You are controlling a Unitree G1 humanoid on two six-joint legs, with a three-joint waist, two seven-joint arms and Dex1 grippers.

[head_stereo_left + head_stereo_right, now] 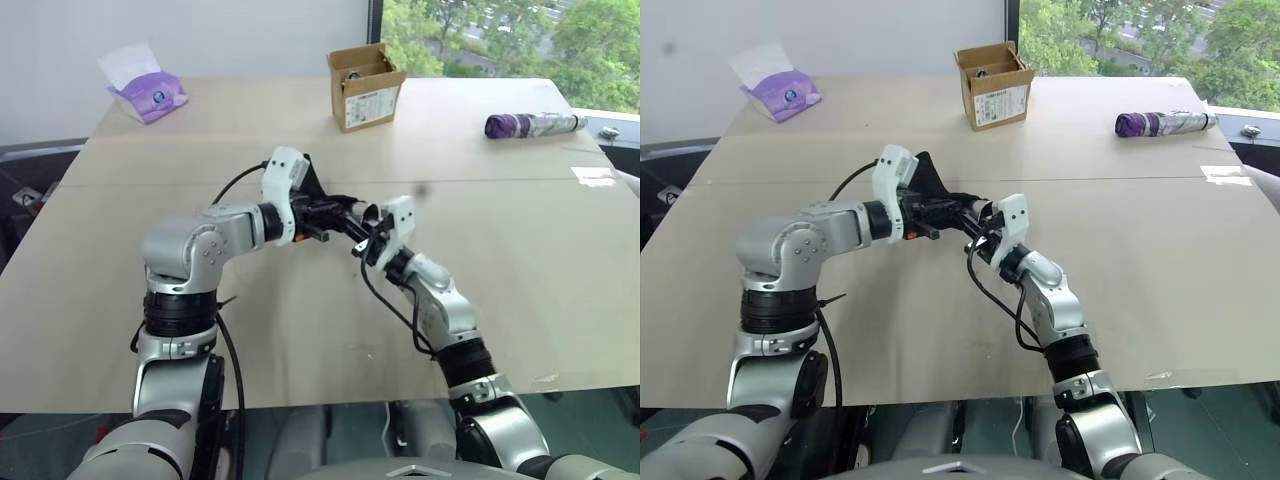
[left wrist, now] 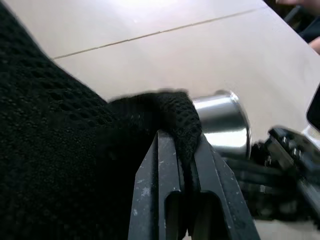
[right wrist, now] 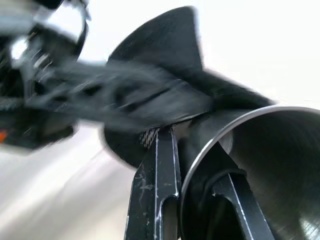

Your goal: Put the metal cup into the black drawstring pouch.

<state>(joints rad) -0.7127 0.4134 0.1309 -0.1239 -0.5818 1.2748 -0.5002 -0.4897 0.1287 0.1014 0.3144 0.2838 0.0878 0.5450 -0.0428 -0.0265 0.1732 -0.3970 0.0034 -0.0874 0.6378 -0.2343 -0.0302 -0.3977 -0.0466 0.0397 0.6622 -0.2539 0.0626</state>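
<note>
The black drawstring pouch (image 2: 60, 150) hangs above the table's middle, and my left gripper (image 2: 182, 142) is shut on a fold of its mesh fabric. The metal cup (image 2: 222, 122), shiny and tapered, lies on its side right against that pinched edge of the pouch (image 1: 925, 180). My right gripper (image 3: 192, 145) is shut on the rim of the cup (image 3: 270, 150), one finger outside the wall and one inside. Both grippers (image 1: 335, 215) (image 1: 365, 240) meet over the table centre. I cannot tell whether the cup's base is inside the pouch.
An open cardboard box (image 1: 365, 88) stands at the table's far middle. A purple patterned roll (image 1: 530, 125) lies at the far right, a purple tissue pack (image 1: 148, 92) at the far left. A white scrap (image 1: 595, 175) lies near the right edge.
</note>
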